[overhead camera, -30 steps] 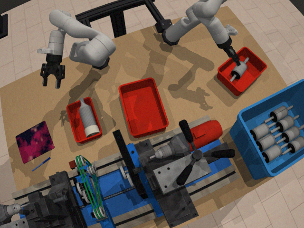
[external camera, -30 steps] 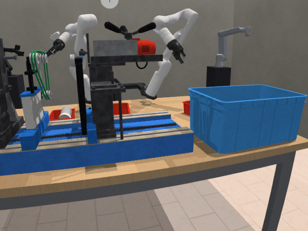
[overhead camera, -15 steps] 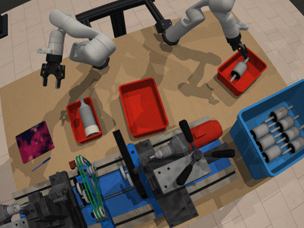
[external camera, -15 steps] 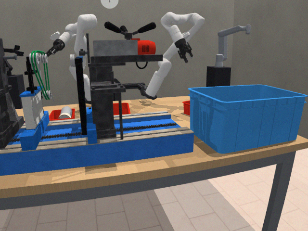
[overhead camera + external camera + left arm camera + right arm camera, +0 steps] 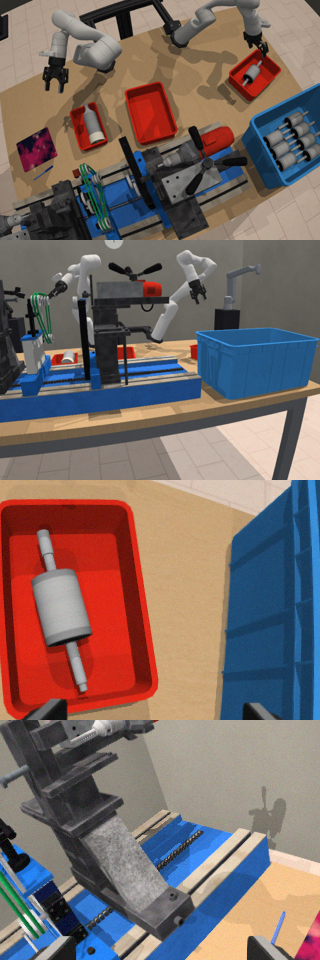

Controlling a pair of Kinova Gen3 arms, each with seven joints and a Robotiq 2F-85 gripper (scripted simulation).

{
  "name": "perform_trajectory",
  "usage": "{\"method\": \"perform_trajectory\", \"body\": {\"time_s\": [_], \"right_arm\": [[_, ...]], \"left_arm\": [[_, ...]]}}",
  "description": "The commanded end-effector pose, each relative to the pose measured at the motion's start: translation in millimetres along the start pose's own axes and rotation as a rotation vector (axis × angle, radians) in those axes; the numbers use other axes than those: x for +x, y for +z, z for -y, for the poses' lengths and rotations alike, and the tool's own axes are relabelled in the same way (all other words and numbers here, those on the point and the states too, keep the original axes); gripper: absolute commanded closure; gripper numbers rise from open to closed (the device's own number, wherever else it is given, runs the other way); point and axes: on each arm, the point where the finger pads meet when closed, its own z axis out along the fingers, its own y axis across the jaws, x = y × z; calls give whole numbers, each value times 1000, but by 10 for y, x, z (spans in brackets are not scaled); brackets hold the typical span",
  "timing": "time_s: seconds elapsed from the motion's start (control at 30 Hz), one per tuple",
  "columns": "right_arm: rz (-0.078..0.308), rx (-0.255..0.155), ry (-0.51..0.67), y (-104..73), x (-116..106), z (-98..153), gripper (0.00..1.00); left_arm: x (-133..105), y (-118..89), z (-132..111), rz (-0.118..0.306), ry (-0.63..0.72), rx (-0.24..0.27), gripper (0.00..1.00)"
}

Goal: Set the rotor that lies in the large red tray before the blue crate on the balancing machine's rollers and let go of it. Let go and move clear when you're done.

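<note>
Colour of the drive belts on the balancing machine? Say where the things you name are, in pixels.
The drive belts [image 5: 89, 191] [image 5: 36, 311] [image 5: 19, 906] are green; the top view shows them best.

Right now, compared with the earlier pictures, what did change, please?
The left gripper moved rightwards in the top and exterior views and turned more downwards. Nothing was gripped or released. The right gripper and rotor stayed put.
</note>
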Motion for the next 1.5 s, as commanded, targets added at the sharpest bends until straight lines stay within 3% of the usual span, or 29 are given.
{"method": "perform_trajectory", "body": {"time_s": [0.0, 0.3, 0.7, 1.2, 1.47], "right_arm": [[0, 0, 0, -1, 2, -1, 2], [0, 0, 0, -1, 2, -1, 2], [0, 0, 0, -1, 2, -1, 2], [0, 0, 0, -1, 2, -1, 2], [0, 0, 0, -1, 2, -1, 2]], "left_arm": [[45, 2, 10, 7, -10, 11, 2], [90, 9, 23, 13, -20, 23, 2], [370, 54, 105, 55, -82, 99, 2], [1006, 156, 292, 148, -224, 270, 2], [1203, 187, 349, 177, -268, 323, 2]]}}
